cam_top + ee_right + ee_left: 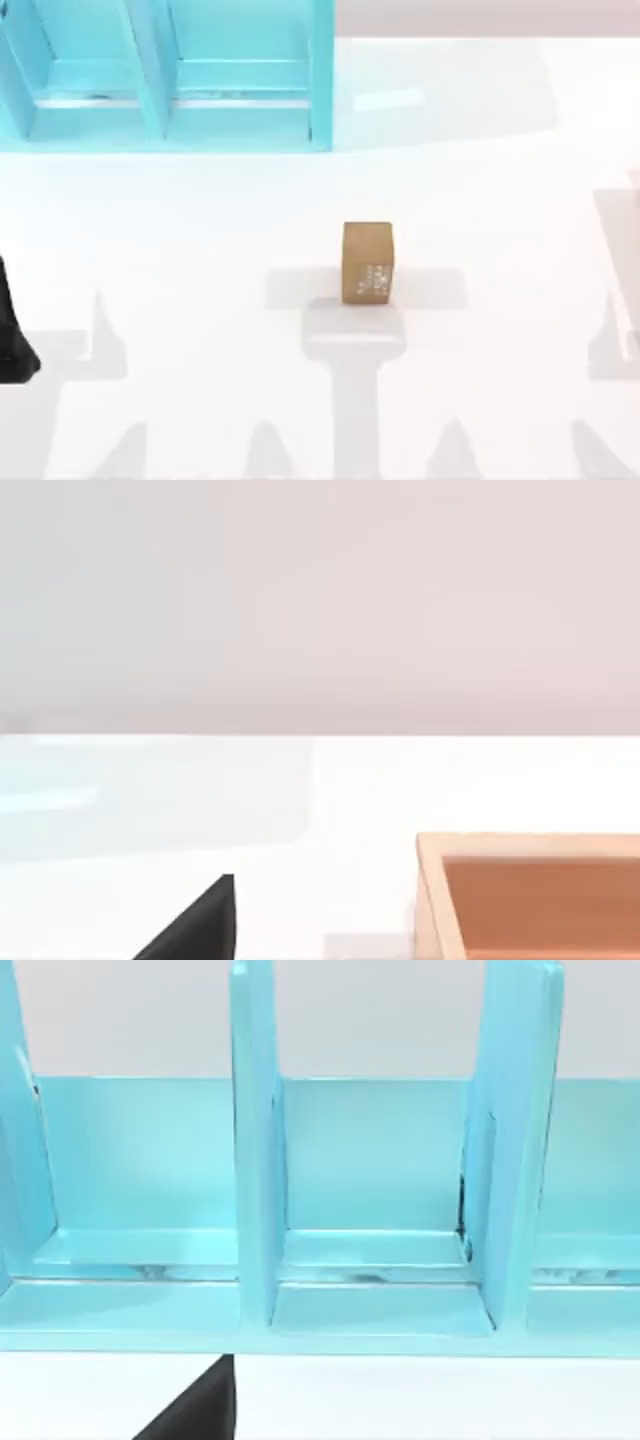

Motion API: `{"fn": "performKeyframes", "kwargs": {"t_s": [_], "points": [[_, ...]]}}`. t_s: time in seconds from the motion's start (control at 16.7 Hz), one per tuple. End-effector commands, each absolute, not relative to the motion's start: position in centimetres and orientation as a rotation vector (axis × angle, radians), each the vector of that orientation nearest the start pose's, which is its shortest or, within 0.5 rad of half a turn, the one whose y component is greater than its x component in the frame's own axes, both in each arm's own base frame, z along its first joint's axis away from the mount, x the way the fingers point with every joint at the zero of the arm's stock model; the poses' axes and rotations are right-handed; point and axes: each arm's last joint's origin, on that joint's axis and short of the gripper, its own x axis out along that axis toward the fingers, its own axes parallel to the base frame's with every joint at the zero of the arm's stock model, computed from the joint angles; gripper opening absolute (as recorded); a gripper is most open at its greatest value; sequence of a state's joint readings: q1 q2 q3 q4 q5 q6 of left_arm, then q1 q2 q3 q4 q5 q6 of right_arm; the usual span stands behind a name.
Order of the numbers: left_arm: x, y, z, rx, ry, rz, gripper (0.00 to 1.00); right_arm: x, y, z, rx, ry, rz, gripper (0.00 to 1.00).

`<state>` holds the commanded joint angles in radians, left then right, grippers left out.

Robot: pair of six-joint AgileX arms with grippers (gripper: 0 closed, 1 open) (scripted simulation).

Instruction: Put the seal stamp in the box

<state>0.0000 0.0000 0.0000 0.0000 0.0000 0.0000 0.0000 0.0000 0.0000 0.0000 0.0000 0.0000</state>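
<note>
Left hand (15, 350) parked; seal stamp (367, 262) upright

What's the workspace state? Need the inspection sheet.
Surface: white table, shadows across it.
Job's things: stamp upright near the middle, untouched, whitish pattern on one face; wooden box open, in the right wrist view.
Clutter: blue rack with dividers at the far left.
Grippers: left arm parked at the left edge; dark tip of the left gripper and of the right gripper in the wrist views.
Cables: nothing seen.
Surroundings: plain pale backdrop.
</note>
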Motion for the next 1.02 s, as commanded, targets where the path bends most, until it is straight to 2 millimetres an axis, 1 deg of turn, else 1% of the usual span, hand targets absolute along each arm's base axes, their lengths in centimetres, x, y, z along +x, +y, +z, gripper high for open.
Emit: {"fn": "performKeyframes", "kwargs": {"t_s": [0.18,0.24,0.36,0.54,0.72,0.9,1.02], "points": [[10.6,-0.1,16.0,0.0,0.0,0.0,1.0,10.6,-0.1,16.2,0.004,0.003,0.004,1.0],[10.6,-0.1,16.0,0.0,0.0,0.0,1.0,10.5,0.0,16.7,0.011,0.009,0.01,1.0],[10.6,-0.1,16.0,0.0,0.0,0.0,1.0,10.5,0.2,18.2,0.036,0.03,0.032,1.0],[10.6,-0.1,16.0,0.0,0.0,0.0,1.0,10.7,0.7,21.9,0.096,0.097,0.077,1.0],[10.6,-0.1,16.0,0.0,0.0,0.0,1.0,11.7,1.5,26.4,0.165,0.212,0.123,1.0],[10.6,-0.1,16.0,0.0,0.0,0.0,1.0,14.2,2.9,31.0,0.228,0.377,0.162,1.0],[10.6,-0.1,16.0,0.0,0.0,0.0,1.0,16.8,4.4,33.5,0.258,0.513,0.178,1.0]]}}
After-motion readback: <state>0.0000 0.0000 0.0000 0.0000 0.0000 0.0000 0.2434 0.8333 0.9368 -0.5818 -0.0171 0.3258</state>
